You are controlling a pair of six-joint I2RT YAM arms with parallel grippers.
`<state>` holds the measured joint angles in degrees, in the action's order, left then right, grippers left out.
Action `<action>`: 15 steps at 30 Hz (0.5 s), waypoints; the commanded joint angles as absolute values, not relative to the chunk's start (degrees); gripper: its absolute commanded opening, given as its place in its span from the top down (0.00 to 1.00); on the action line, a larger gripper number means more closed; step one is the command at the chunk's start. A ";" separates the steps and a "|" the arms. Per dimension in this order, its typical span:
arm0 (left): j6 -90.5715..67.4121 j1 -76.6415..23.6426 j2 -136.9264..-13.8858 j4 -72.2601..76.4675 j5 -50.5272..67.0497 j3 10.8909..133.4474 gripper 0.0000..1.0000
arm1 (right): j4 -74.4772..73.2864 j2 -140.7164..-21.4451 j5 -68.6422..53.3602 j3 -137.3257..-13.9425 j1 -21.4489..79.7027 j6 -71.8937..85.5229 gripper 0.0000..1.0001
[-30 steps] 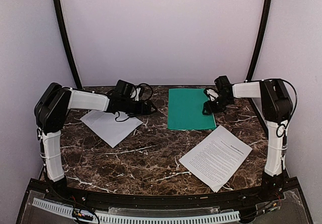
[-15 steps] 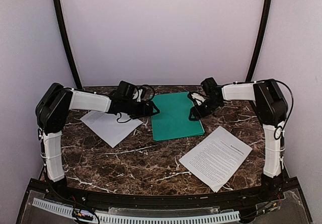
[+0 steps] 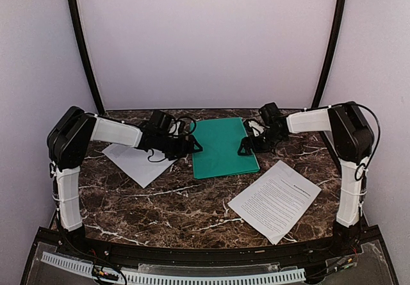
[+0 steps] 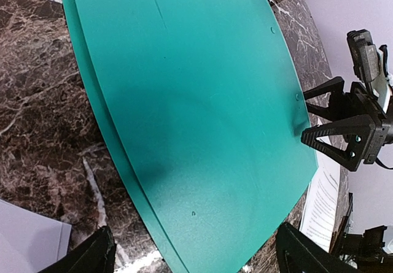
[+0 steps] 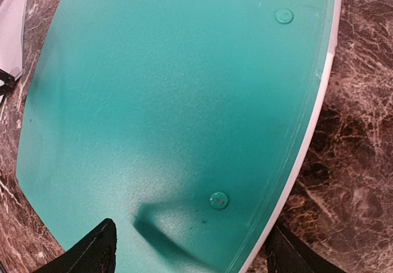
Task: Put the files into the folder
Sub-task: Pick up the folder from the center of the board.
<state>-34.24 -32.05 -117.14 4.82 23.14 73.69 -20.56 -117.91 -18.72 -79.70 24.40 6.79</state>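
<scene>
Left claw [image 3: 194,146]: spread wide, nothing held, tips low at the left long edge of the folder [image 3: 224,147]. From its own wrist camera, one dark finger at each bottom corner of the view, with green cover in the middle of the gap between and bare stone on either side of it. Cannot tell whether touching that edge or just short of it.

Right claw [image 3: 245,149]: likewise parted, gripping nothing, angled down at the folder's right side. From the left wrist camera, two black triangular fingers well apart, just over the cover near that edge, with a soft shadow on the green below.

Folder: closed and flat on the table [image 3: 192,202], toward the far middle, between the two claws, turned a little off square. Pale spine strip [image 5: 325,70] along the long side by the right claw, with two small round studs [image 5: 218,200] pressed into the cover close to it. On the opposite side, by the left claw, two thin green edges, one atop the other.

Farther out: left sheet [image 3: 138,160], white, flat on the table, partly under the left arm, near the folder's left edge but apart from it. Right sheet [image 3: 275,198], covered in small black print, lying askew toward the near right, far corner close to the folder's near right corner without touching. Both sheets outside the folder.

Underneath everything, dark brown marbled stone with white veins.
</scene>
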 commanded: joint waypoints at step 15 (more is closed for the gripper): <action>-39.93 -32.42 -121.26 8.27 30.32 74.63 0.22 | -17.44 -114.70 -23.78 -73.85 24.88 11.42 0.20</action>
